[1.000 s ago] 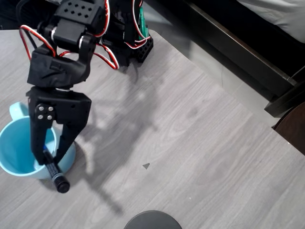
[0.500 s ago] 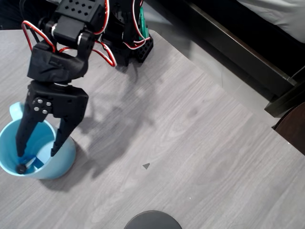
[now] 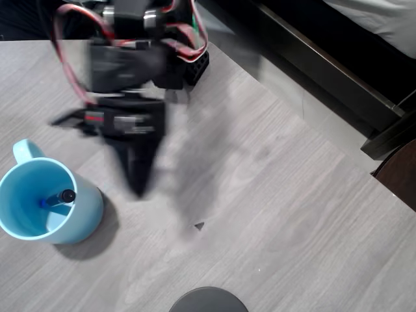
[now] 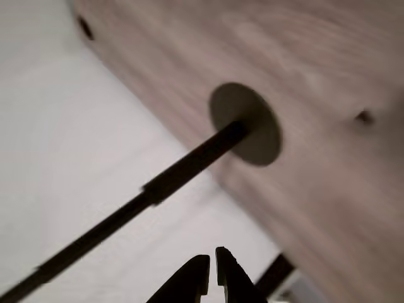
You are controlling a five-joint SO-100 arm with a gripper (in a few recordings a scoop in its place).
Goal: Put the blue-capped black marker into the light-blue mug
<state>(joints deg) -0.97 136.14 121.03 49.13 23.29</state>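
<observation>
A: In the overhead view, we find the light-blue mug (image 3: 49, 201) standing upright on the grey wood-grain tabletop (image 3: 273, 214) near the left edge, handle toward the upper left. Inside it, the blue-capped black marker (image 3: 58, 198) leans against the wall, black end up near the rim, blue part down in the bowl.

B: Contents of the container?

A: We see the marker and nothing else. It rests wholly within the rim.

B: And the gripper (image 3: 136, 185)?

A: It is blurred by motion, well apart from the mug on the right, tips pointing down the picture. Nothing hangs from it. We cannot read the jaw gap here.

B: The wrist view?

A: There the two dark fingertips (image 4: 189, 281) sit at the bottom edge, nearly touching, with a thin slit between them and nothing in it. We judge the jaws clenched and empty. Beyond them we see a tilted wooden surface, a dark round disc (image 4: 246, 123) on it and a dark rod (image 4: 126, 208) running from the disc toward the lower left, all soft-focused.

B: Task status?

A: We judge the placement done: marker in the mug, grip let go. What is left, at most, is parking the arm clear of the mug.
</observation>
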